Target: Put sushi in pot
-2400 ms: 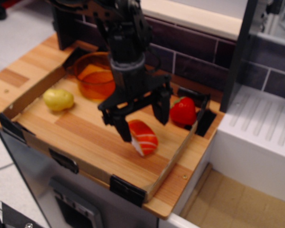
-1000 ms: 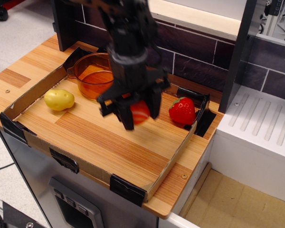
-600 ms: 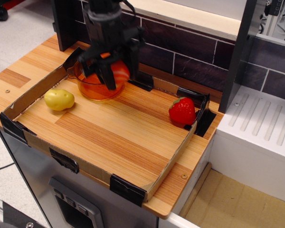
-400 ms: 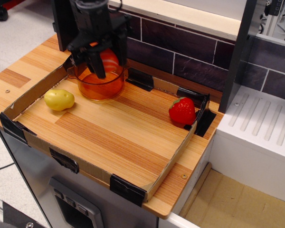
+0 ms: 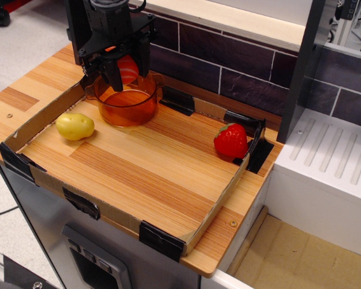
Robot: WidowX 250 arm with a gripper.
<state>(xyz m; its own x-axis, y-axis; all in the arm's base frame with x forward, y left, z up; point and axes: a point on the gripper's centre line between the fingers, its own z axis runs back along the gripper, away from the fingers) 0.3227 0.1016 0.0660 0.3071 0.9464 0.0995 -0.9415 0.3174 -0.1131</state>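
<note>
The see-through orange pot (image 5: 127, 107) stands at the back left of the cardboard-edged board. My black gripper (image 5: 126, 71) hangs just above the pot's far rim, shut on the sushi (image 5: 128, 68), whose orange-red top shows between the fingers. The sushi's white rice base is hidden by the fingers. The sushi is held above the pot's opening, not resting in it.
A yellow-green potato (image 5: 74, 126) lies left of the pot. A red strawberry (image 5: 231, 140) sits at the board's right corner. Low cardboard walls (image 5: 215, 208) with black tape ring the board. A dark tiled wall (image 5: 228, 57) runs behind, and a white unit (image 5: 325, 174) stands to the right.
My gripper closed on the sushi at mid-board, lifted it, and carried it back and left to above the pot. Potato and strawberry have not moved.
</note>
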